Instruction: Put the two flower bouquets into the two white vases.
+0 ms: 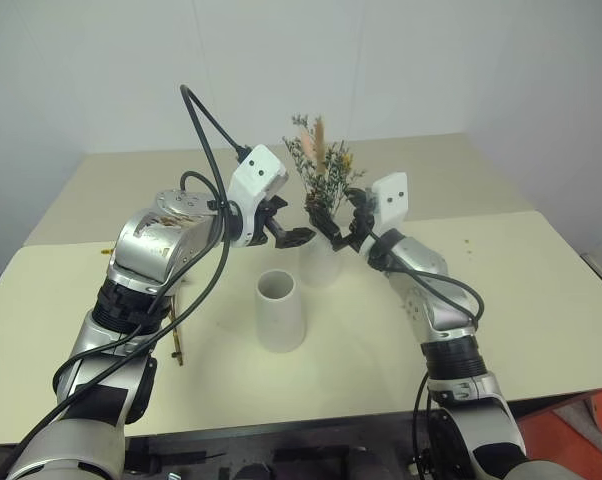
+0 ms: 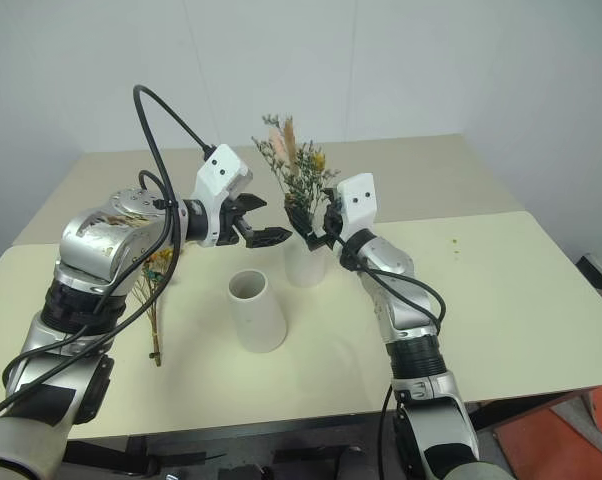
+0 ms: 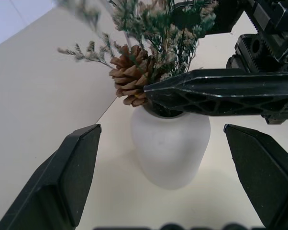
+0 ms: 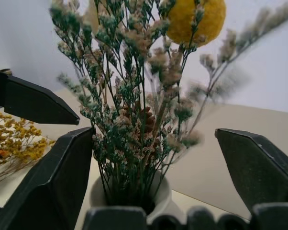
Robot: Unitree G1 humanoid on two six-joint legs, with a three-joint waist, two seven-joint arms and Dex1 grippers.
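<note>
Pale cream tabletops [image 1: 541,300] fill the scene under a plain white wall. At the middle stands the bottle-shaped vase [image 1: 321,262], and the green bunch [image 1: 321,170] with its pinecone [image 3: 130,79] and pinkish plumes already sits upright in its narrow neck. The right gripper [image 1: 336,230] hangs at the stems just above the vase mouth with its fingers spread wide on either side of them, pinching nothing; in the right wrist view the stems rise free between the two black fingers [image 4: 48,182]. The left gripper [image 1: 286,228] hovers just beside the same vase on the other side, its fingers also spread apart and empty. Nearer the robot, the wide-mouthed cone vase [image 1: 280,310] stands empty, apart from the bottle vase. The yellow bunch [image 2: 157,262] lies flat on the table on the robot's left, partly hidden under the left arm, its thin stems [image 2: 155,335] running toward the robot and its flower heads pointing away. That long axis runs roughly front to back, so fingers would close best across the stems from the sides. It lies below and outward of the left gripper and well apart from the right one, so the left arm looks the nearer for that pick, and the cone vase stands just inward of it
</note>
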